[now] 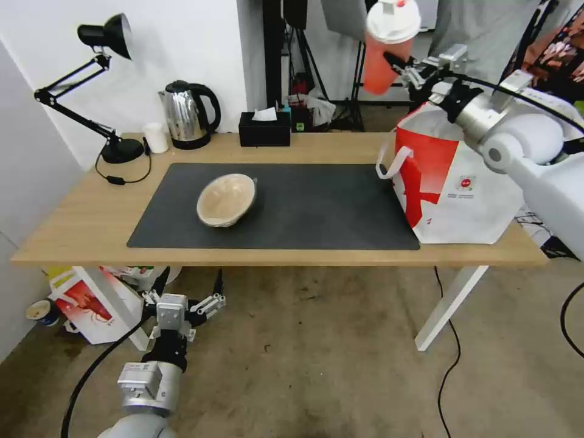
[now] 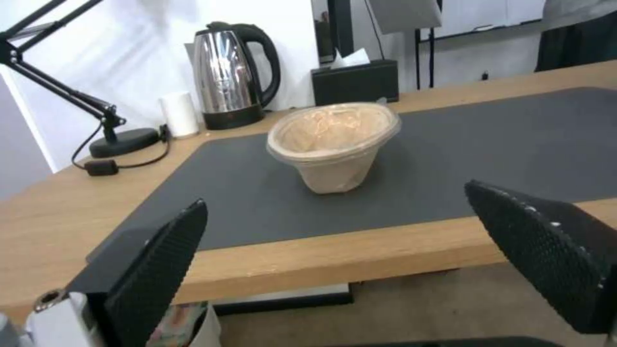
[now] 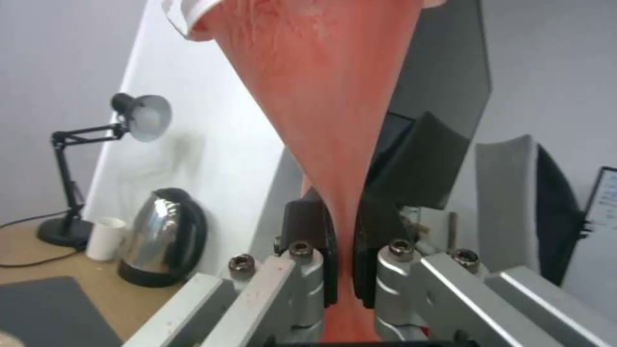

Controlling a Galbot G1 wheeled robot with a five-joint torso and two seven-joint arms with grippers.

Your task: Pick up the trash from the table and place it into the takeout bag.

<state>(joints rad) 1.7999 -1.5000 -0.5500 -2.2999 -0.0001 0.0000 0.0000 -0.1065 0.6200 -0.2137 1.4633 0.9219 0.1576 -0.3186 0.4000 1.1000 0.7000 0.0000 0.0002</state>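
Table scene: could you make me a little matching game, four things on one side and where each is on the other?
Things:
1. red cup
2. paper bowl
3. takeout bag
4. left gripper

Places:
A. tilted on the dark mat
B. low, in front of the table's near edge, open
C. pinched in the right gripper, up above the bag
D. standing at the table's right end

Pairs: 1-C, 2-A, 3-D, 4-B
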